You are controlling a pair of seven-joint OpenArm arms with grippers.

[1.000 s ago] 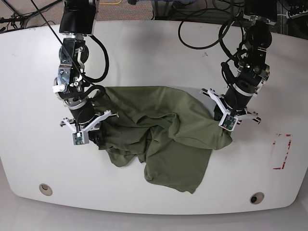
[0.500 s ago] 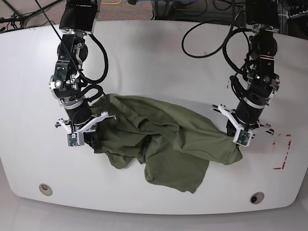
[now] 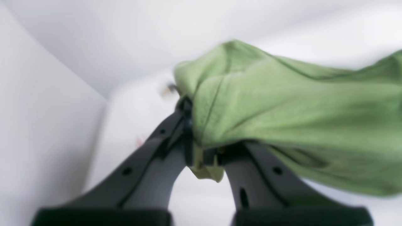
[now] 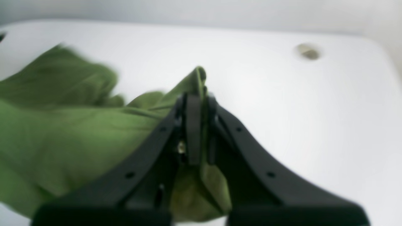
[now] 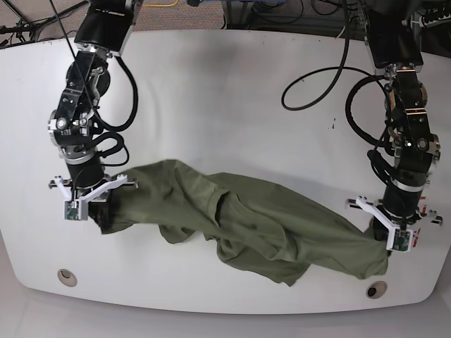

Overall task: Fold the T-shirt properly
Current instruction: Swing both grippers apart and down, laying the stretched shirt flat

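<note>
T-shirt [image 5: 246,225]: olive green, stretched in a long wrinkled band across the front half of the desk [image 5: 225,91]; its long axis runs from the base view's left to its right, dipping toward the front edge on the right. The middle sags in folds, and a loose flap hangs toward the front edge.
Left pincer [image 5: 384,236]: on the base view's right, jaws pressed together on a bunched end of the T-shirt. In the left wrist view [image 3: 202,157] a small tab of cloth pokes out below the black fingers [image 3: 157,150], and the rest of the fabric [image 3: 282,119] drapes away to the right.
Right pincer [image 5: 99,208]: on the base view's left, jaws clamped on the other end of the T-shirt. In the right wrist view [image 4: 196,131] a thin ridge of cloth [image 4: 62,135] stands up between the fingertips and a fold hangs below them.
Base view only: both arms, black cables, both round holes near the front edge [image 5: 67,276] [image 5: 375,289] at once, red tape marks [image 5: 423,211] by the left pincer.
Wrist views only: the pinch itself; both are blurred. One round hole [image 4: 307,51] shows in the right wrist view.
</note>
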